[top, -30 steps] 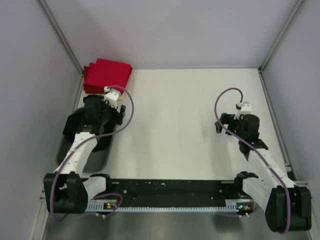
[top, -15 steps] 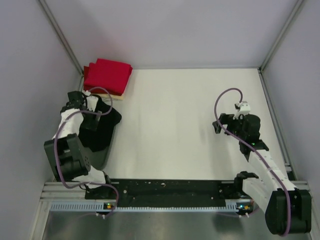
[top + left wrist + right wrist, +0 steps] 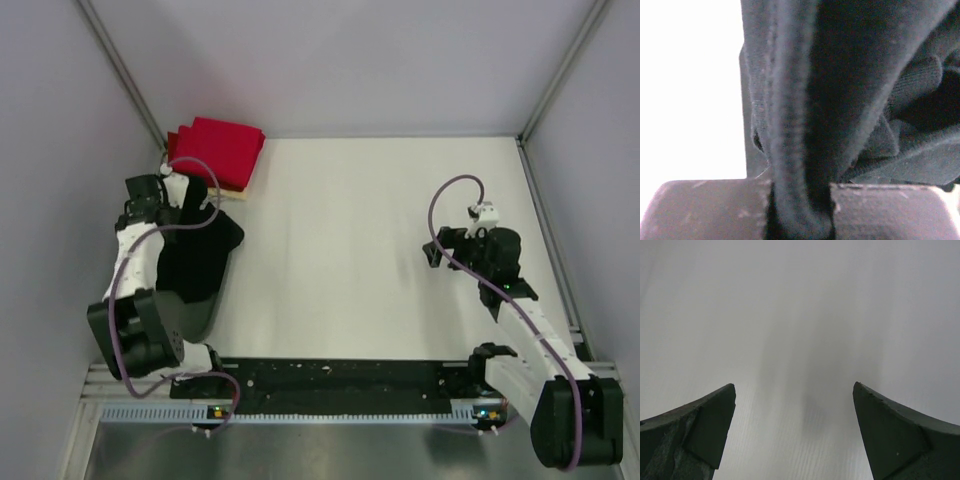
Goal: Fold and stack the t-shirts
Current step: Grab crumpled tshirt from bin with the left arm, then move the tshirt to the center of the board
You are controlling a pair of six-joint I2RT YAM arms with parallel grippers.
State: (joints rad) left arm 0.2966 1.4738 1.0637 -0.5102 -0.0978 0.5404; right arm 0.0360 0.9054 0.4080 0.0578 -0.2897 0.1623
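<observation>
A plain black t-shirt (image 3: 203, 255) lies bunched at the table's left edge, partly over the grey tub. My left gripper (image 3: 188, 205) is at the shirt's far end. In the left wrist view this gripper (image 3: 801, 210) is shut on a thick fold of the black t-shirt (image 3: 850, 75), and cloth fills most of that view. Folded red t-shirts (image 3: 215, 150) are stacked in the far left corner, with a cream edge (image 3: 233, 190) showing under them. My right gripper (image 3: 432, 255) hovers over bare table on the right; its jaws stand open with nothing between them (image 3: 794, 405).
A grey oval tub (image 3: 200, 318) sits at the near left, mostly covered by the black shirt and the left arm. Grey walls close in the table on the left, far and right sides. A black rail (image 3: 340, 380) runs along the near edge.
My left arm swung back to the left over the tub and its jaws shut on the black t-shirt, which now shows more over the table. The right arm has not moved.
</observation>
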